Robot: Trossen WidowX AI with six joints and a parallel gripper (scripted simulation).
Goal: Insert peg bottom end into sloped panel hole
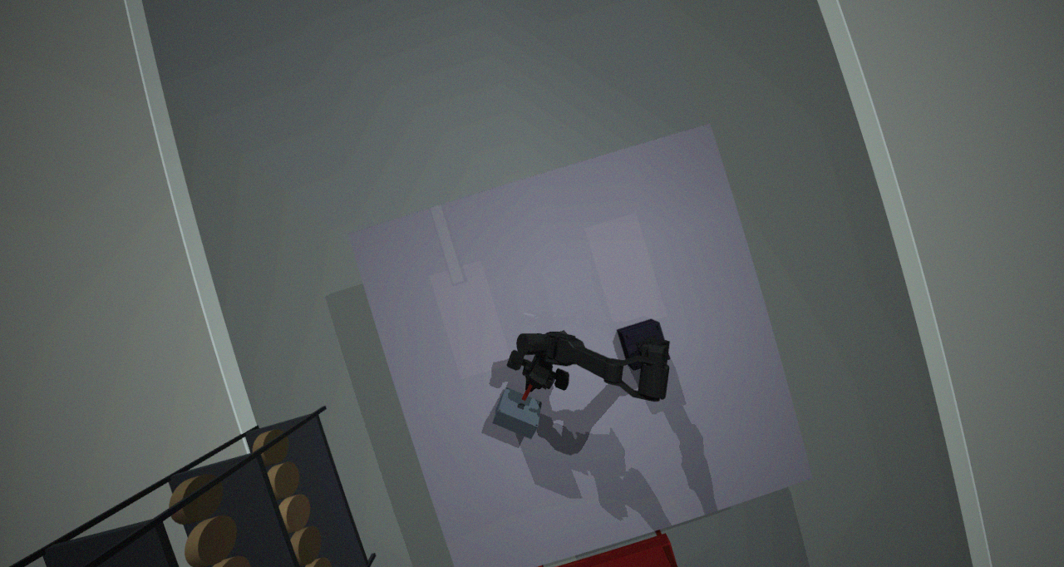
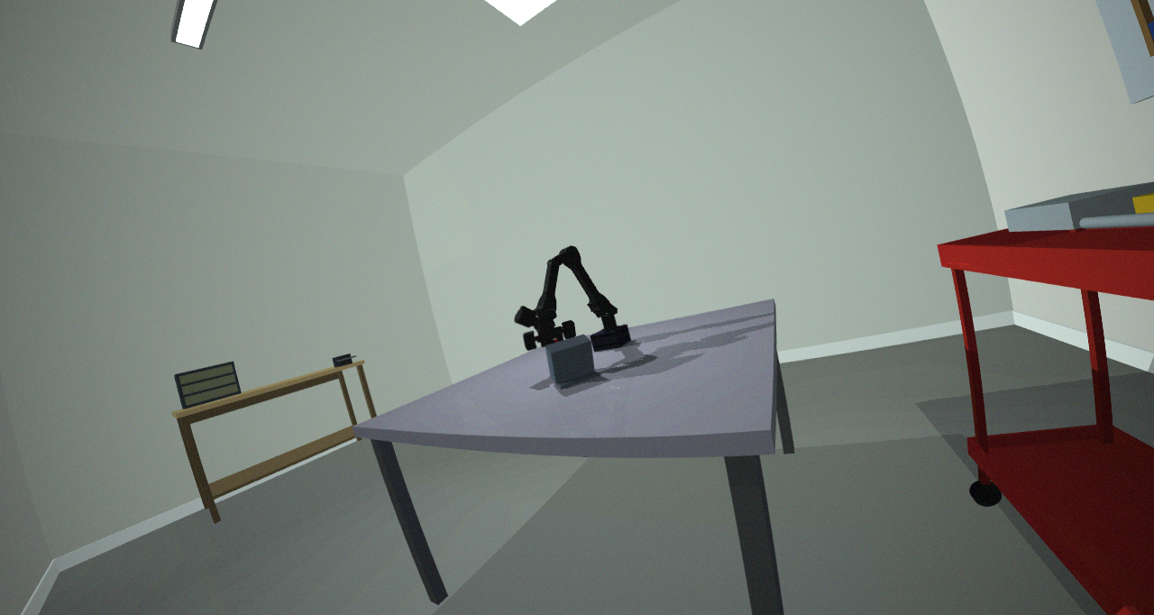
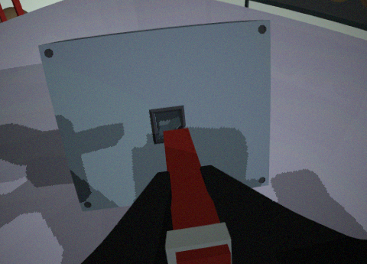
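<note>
The red peg (image 1: 527, 391) (image 3: 187, 180) is held between the fingers of my gripper (image 1: 531, 382) (image 3: 185, 180), which is shut on it. A pale grey collar shows around the peg's near end in the wrist view. The blue-grey sloped panel (image 1: 514, 419) (image 2: 570, 360) (image 3: 218, 65) faces my gripper. Its dark-rimmed hole (image 3: 167, 120) is near the middle of the face. In the wrist view the peg's far end overlaps the hole's lower right corner and hides it. I cannot tell whether the tip touches the panel.
The panel block stands on the lilac table (image 1: 669, 191) (image 2: 669, 417). The arm's dark base (image 1: 639, 338) (image 2: 610, 337) is on the table too, some way from the block. A red cart (image 1: 624, 552) (image 2: 1048, 256) stands off the table's edge. A rack with round wooden pieces (image 1: 210, 539) is at lower left in the top view.
</note>
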